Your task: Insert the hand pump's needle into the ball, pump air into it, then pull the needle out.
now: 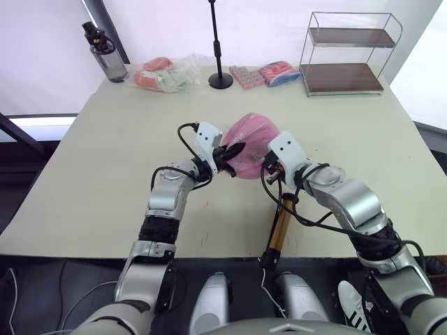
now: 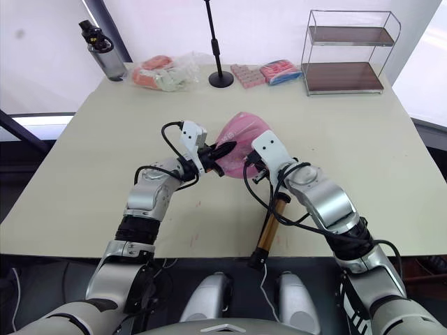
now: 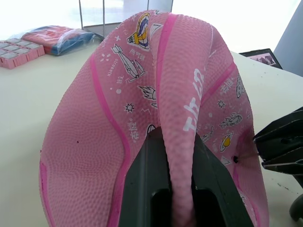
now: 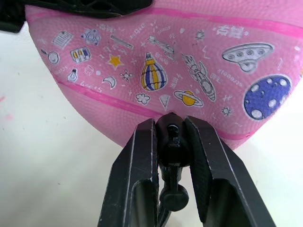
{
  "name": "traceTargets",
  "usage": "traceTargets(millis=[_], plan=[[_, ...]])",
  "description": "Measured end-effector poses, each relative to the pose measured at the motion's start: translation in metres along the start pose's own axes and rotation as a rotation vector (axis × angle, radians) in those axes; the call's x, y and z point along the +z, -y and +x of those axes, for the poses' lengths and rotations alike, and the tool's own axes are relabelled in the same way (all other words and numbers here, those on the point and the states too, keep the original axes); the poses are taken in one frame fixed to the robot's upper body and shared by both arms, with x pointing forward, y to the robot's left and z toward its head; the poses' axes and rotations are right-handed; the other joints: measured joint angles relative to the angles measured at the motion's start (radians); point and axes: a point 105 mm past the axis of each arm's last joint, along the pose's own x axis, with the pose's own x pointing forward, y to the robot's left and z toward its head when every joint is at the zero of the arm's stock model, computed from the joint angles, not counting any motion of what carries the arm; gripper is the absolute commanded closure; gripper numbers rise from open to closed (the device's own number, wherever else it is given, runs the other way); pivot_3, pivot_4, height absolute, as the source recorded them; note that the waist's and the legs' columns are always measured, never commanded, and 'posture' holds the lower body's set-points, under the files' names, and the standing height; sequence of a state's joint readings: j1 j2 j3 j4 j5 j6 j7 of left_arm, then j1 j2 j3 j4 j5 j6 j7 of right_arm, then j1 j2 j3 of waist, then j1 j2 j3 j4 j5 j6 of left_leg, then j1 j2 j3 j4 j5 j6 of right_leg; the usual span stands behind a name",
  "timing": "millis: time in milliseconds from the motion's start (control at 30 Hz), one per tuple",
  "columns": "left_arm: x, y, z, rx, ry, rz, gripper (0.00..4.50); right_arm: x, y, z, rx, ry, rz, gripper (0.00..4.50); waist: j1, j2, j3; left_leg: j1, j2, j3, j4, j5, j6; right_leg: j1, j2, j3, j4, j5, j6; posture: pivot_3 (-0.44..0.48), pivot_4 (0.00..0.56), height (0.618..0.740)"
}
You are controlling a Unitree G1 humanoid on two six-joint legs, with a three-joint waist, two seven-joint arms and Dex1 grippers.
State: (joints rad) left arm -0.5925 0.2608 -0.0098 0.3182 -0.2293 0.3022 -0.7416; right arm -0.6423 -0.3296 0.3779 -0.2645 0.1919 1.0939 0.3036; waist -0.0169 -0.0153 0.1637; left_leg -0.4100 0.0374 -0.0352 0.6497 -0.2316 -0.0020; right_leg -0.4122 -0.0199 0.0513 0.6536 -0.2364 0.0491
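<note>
Nearest you, the pump [image 1: 280, 230] lies on the table [image 1: 91, 167] close to its front edge, gold barrel running from that edge up toward the ball [image 1: 253, 143], with its black hose [image 1: 307, 220] looping up to your right gripper [image 1: 266, 166]. That gripper is clamped on the black fitting of the needle [image 4: 173, 142], and the right wrist view shows the fitting's tip pressed right against the ball's pink skin; whether the pin is already through the valve you cannot tell from here. Your left gripper [image 1: 234, 153] is closed on a pinched fold of the ball, which is limp and folded, held up off the table near its middle. Judging by this, you are at the insertion step, so keep the left grip firm and steady so the soft rubber does not buckle away from the push. Drive the needle straight along its own axis, with no sideways lean, since a thin pin would likely bend or slip off slack rubber. Watch the hose as well: a tug could drag the pump toward the front edge. Once the fitting seats flush, the ball should stay supported while a gripper frees up for the T-handle.
</note>
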Motion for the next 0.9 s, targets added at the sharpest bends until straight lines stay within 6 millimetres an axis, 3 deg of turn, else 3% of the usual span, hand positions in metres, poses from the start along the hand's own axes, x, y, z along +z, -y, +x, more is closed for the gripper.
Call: traceTargets(millis=[233,900], plan=[[-0.005,0.002,0.001,-0.004,-0.024,-0.033,4.5,-0.001,-0.002,0.01,0.037,-0.073,-0.072,4.16,-0.004,-0.001,-0.002,0.012,0.001,0.001,-0.001,0.0,0.0,0.008,0.001,0.002,0.004,-0.002,0.002,0.0,0.15,0.731],[-0.012,-0.006,-0.004,0.049,-0.061,-0.172,4.5,0.0,-0.008,0.033,0.086,-0.128,-0.085,4.16,-0.026,-0.002,-0.02,0.014,0.001,0.001,-0.002,0.0,0.0,0.009,0.001,0.002,0.004,-0.002,0.002,0.0,0.15,0.731]])
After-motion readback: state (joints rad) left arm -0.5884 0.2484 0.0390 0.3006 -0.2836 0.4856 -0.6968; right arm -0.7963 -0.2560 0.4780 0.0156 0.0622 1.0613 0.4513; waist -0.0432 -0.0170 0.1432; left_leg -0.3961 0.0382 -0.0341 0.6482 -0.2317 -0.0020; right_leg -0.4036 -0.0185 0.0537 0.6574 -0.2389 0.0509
